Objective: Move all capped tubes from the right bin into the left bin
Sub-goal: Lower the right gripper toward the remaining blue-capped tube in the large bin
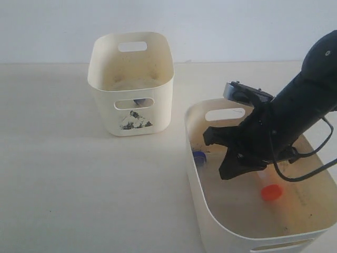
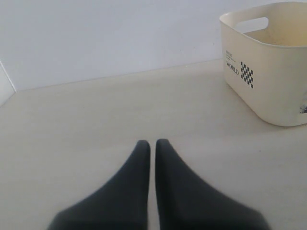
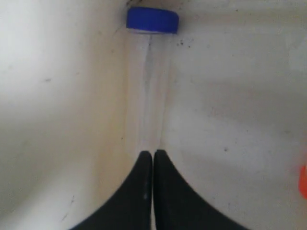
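Right gripper (image 3: 152,153) closed in right bin (image 1: 221,235), tips short of blue-capped tube (image 3: 148,96), left gripper (image 2: 152,142) closed.

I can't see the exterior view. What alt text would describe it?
A black robot arm reaches into a wide cream bin at right that holds a blue-capped tube and an orange-capped tube. A taller printed bin stands apart at left.

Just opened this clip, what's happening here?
The right gripper is inside the right bin, shut, its tips short of a blue-capped tube lying along the wall. An orange-capped tube lies in that bin too. The left gripper, shut, hangs over the table near the left bin.
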Robot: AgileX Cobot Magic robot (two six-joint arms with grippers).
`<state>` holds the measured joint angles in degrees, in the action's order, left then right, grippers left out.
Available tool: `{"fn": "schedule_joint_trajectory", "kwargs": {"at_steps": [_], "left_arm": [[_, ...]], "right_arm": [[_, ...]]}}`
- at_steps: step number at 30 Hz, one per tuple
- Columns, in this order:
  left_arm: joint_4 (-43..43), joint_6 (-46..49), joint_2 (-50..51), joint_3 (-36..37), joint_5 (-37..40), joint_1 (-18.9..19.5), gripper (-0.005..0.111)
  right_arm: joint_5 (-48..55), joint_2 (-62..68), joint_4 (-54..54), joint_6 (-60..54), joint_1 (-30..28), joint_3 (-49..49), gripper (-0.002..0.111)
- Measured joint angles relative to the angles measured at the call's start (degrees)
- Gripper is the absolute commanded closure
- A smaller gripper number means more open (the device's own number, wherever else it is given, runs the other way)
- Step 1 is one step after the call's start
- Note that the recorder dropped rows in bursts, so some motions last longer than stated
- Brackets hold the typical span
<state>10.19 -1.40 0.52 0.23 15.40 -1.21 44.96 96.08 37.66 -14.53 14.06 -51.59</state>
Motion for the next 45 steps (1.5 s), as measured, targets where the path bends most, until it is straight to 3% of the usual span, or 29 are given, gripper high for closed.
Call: {"fn": "schedule_joint_trajectory", "kwargs": {"at_steps": [11, 19, 31, 33, 35, 36, 38, 45], "left_arm": [[0.0, 0.0, 0.0, 0.0, 0.0, 0.0, 0.102], [0.0, 0.0, 0.0, 0.0, 0.0, 0.0, 0.102], [0.0, 0.0, 0.0, 0.0, 0.0, 0.0, 0.102], [0.0, 0.0, 0.0, 0.0, 0.0, 0.0, 0.102], [0.0, 0.0, 0.0, 0.0, 0.0, 0.0, 0.102], [0.0, 0.0, 0.0, 0.0, 0.0, 0.0, 0.102], [0.0, 0.0, 0.0, 0.0, 0.0, 0.0, 0.102], [0.0, 0.0, 0.0, 0.0, 0.0, 0.0, 0.102]], "right_arm": [[-5.0, 1.3, 1.0, 0.0, 0.1, 0.0, 0.109], [-7.9, 1.3, 0.8, 0.2, 3.7, 0.0, 0.109], [-6.9, 1.8, -6.0, 6.2, 3.7, 0.0, 0.108], [-6.3, 2.1, -6.1, 6.2, 3.7, 0.0, 0.102], [-6.3, 2.1, -6.2, 5.8, 3.7, 0.0, 0.083], [-6.2, 2.1, -6.2, 5.8, 3.7, 0.0, 0.065], [-6.0, 2.1, -6.2, 5.6, 3.7, 0.0, 0.049], [-6.8, 2.1, -6.2, 5.6, 3.7, 0.0, 0.047]]}}
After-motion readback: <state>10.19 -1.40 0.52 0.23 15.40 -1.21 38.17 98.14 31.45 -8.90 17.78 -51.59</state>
